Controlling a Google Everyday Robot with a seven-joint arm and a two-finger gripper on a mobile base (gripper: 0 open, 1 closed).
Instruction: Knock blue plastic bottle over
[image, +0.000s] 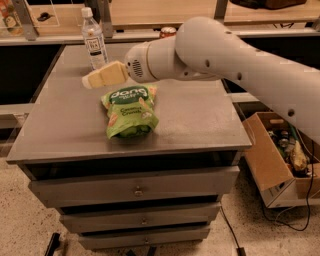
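Camera view: gripper (90, 80) low over cabinet top (200, 117), fully open, near upright blue plastic bottle (95, 42). Likely posed for shove, not grasp.

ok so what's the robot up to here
A robot arm is stretched across the grey cabinet top, with its gripper low and just in front of the blue plastic bottle. The bottle stands upright at the back left, not knocked over yet. A green snack bag lies mid-table.
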